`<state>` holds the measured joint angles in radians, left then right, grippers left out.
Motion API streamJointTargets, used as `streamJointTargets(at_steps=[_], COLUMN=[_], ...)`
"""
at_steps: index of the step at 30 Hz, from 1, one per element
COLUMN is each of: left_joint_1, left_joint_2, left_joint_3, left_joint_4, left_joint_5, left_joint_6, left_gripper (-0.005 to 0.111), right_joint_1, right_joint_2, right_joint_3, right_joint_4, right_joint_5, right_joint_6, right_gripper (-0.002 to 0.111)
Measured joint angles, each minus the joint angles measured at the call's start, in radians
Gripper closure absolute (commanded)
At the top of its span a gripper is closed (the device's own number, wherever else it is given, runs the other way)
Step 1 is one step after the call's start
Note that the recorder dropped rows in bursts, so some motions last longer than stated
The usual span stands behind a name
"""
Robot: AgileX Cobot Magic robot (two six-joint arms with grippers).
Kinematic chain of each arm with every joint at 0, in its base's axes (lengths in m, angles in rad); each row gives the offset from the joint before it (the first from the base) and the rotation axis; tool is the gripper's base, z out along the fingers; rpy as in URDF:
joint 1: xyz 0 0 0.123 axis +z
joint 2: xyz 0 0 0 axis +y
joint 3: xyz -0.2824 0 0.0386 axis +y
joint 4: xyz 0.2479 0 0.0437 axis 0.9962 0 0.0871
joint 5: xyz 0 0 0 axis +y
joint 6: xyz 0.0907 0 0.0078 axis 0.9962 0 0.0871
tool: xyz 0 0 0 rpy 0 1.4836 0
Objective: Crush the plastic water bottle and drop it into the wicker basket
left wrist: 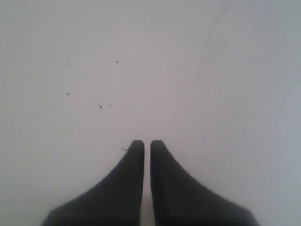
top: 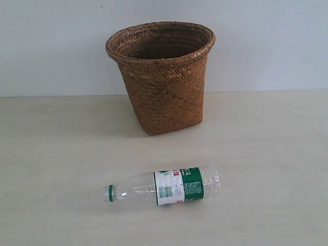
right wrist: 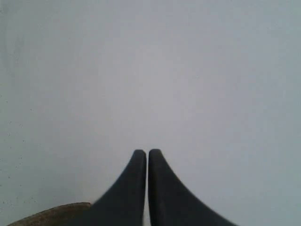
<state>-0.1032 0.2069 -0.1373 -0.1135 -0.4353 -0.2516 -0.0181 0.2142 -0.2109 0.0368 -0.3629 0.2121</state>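
Note:
The plastic water bottle (top: 166, 187) lies on its side on the pale table, uncrushed, with its green cap ring pointing left and its green-and-white label near the middle. Behind it the wicker basket (top: 163, 77) stands upright against the white wall. Neither arm shows in the exterior view. My left gripper (left wrist: 147, 142) is shut with nothing between its dark fingers, facing a plain white surface. My right gripper (right wrist: 147, 151) is likewise shut and empty; a brown sliver of the wicker basket (right wrist: 51, 214) shows beside it in the right wrist view.
The light wooden table (top: 266, 154) stretches to both sides of the bottle and basket. A white wall (top: 51, 46) closes off the back. A few dark specks mark the white surface in the left wrist view.

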Motion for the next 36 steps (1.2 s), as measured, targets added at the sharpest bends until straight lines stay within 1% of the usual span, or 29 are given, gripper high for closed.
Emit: streamJointTargets(at_steps=[5, 8, 11, 16, 20, 25, 30, 33, 34, 35, 36], left_joint_1=[0.0, 0.0, 0.0, 0.0, 0.0, 0.0, -0.015, -0.056, -0.093, -0.112, -0.145], left_joint_2=[0.232, 0.368, 0.497, 0.676, 0.786, 0.886, 0.977, 1.043, 1.083, 1.097, 1.128], left_joint_3=[-0.164, -0.27, -0.374, -0.548, -0.645, -0.744, -0.797, -0.837, -0.865, -0.879, -0.904], left_joint_4=[0.012, 0.054, 0.13, 0.266, 0.325, 0.326, 0.228, 0.198, 0.191, 0.191, 0.178], left_joint_5=[0.013, 0.06, 0.132, 0.33, 0.509, 0.716, 0.855, 0.947, 1.013, 1.037, 1.09], left_joint_6=[-0.006, -0.012, -0.014, -0.014, 0.01, 0.167, 0.367, 0.473, 0.544, 0.573, 0.639], left_gripper=[0.102, 0.102, 0.102, 0.102, 0.102, 0.102, 0.102, 0.102, 0.102, 0.102, 0.102], right_joint_1=[0.0, 0.0, 0.0, 0.0, 0.0, 0.006, 0.062, 0.099, 0.12, 0.129, 0.152], right_joint_2=[0.165, 0.273, 0.362, 0.488, 0.573, 0.667, 0.771, 0.849, 0.904, 0.925, 0.972], right_joint_3=[-0.152, -0.242, -0.322, -0.425, -0.496, -0.596, -0.701, -0.784, -0.834, -0.852, -0.892], right_joint_4=[-0.01, -0.03, -0.07, -0.119, -0.178, -0.22, -0.226, -0.223, -0.195, -0.175, -0.105], right_joint_5=[0.001, 0.023, 0.063, 0.148, 0.228, 0.37, 0.545, 0.7, 0.789, 0.818, 0.881], right_joint_6=[0.0, 0.0, 0.0, 0.0, 0.0, -0.024, -0.156, -0.257, -0.329, -0.375, -0.486], right_gripper=[0.108, 0.108, 0.108, 0.108, 0.108, 0.108, 0.108, 0.108, 0.108, 0.108, 0.108])
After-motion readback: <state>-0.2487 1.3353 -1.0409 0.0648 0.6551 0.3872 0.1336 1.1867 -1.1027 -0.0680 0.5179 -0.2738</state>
